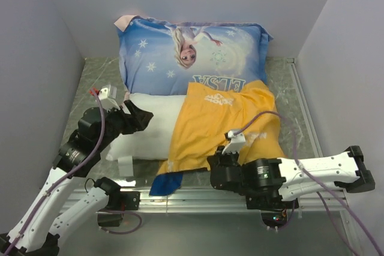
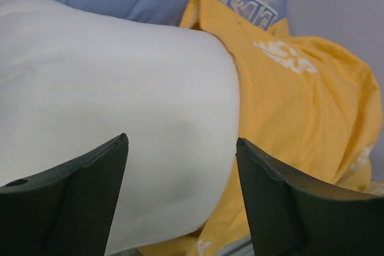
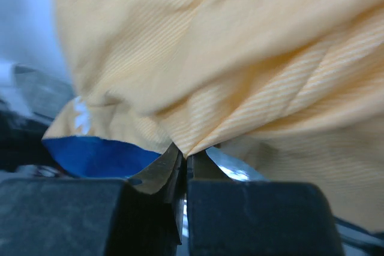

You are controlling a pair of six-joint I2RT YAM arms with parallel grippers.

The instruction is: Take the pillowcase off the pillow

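Note:
The yellow-orange pillowcase covers the right part of the white pillow, whose left part lies bare. A blue corner of the case hangs at the front edge. My right gripper sits at the case's near hem. In the right wrist view this gripper is shut, with a fold of the yellow fabric pinched at its tips. My left gripper is at the pillow's bare left end. In the left wrist view it is open, the pillow bulging between its fingers and the pillowcase beyond.
A light blue Elsa-print pillow lies right behind the white one, touching it. Grey walls close in on the left, back and right. A metal rail runs along the table's near edge, by the arm bases.

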